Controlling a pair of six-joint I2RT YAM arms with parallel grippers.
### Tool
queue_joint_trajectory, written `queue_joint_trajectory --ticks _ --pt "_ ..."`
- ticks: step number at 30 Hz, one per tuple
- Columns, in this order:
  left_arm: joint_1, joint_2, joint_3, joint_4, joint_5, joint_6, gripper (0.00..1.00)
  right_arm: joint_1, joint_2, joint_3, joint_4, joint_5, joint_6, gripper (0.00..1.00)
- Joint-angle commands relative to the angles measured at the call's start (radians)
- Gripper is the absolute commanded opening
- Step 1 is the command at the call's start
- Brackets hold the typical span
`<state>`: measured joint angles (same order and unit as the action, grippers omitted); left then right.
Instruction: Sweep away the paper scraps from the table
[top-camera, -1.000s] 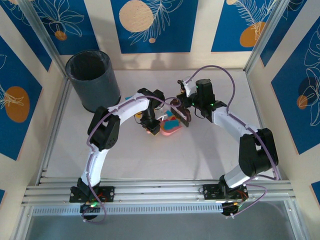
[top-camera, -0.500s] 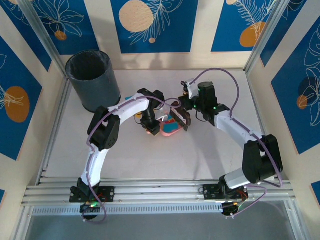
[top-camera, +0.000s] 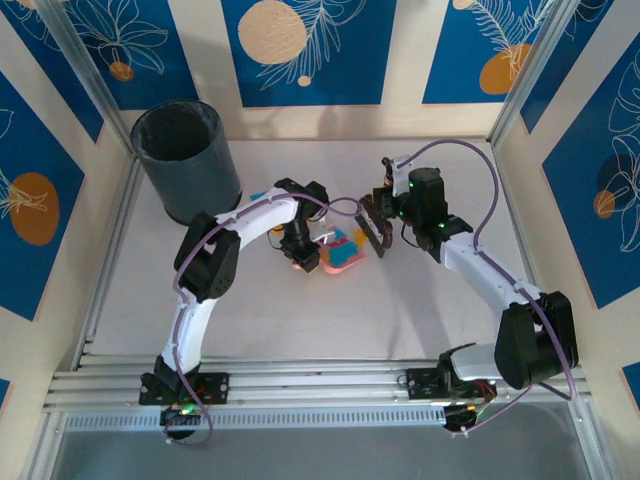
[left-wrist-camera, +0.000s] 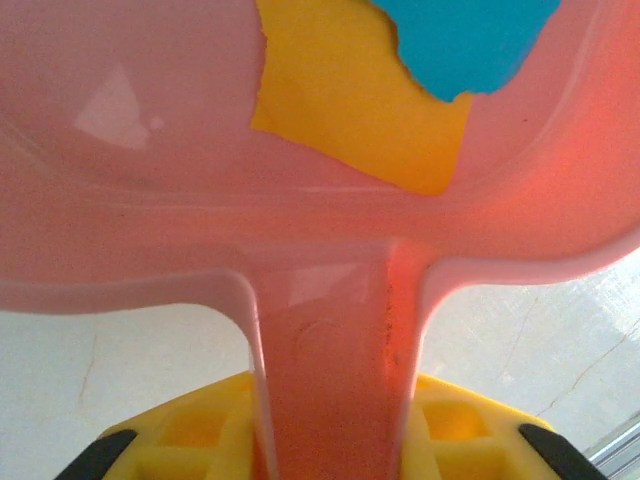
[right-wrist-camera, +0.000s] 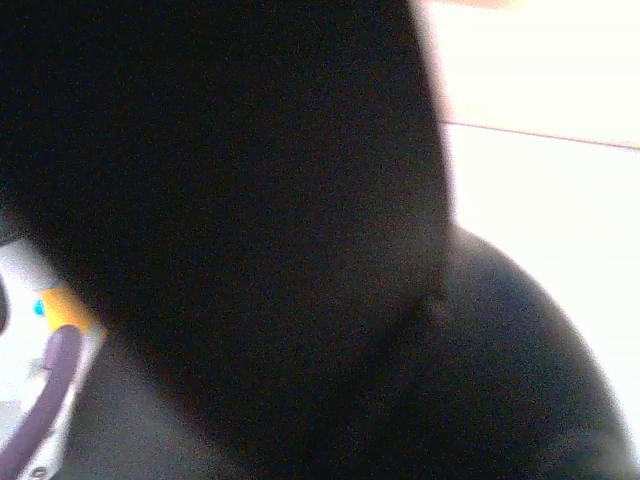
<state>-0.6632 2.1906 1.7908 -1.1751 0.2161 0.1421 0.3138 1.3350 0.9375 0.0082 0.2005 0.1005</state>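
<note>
On the table (top-camera: 400, 310), mid-way out, left gripper (left-wrist-camera: 335, 440) clamps the dustpan (left-wrist-camera: 150, 230) handle; yellow and cyan scraps (left-wrist-camera: 350, 110) sit inside the pan. Right gripper (top-camera: 385, 222), closed on the brush (top-camera: 373, 228), has backed right, off the pan mouth. Stroke looks done, scraps just left of brush. Bin (top-camera: 185, 160) sits far-left; probably another sweep left toward the pan next.
</note>
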Motion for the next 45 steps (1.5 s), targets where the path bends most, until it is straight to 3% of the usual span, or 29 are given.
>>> queue_joint_trajectory --ticks 1,18,45 --pt "0.005 -0.031 -0.020 -0.019 0.018 0.029 0.00 -0.001 -0.020 -0.010 0.017 0.104 0.011 0.00" --pt "0.005 -0.020 -0.018 -0.018 0.038 0.031 0.00 0.021 0.052 -0.008 -0.003 0.251 -0.014 0.00" --pt "0.005 0.076 0.113 -0.067 0.060 0.038 0.00 0.046 0.096 0.041 -0.075 -0.095 -0.030 0.00"
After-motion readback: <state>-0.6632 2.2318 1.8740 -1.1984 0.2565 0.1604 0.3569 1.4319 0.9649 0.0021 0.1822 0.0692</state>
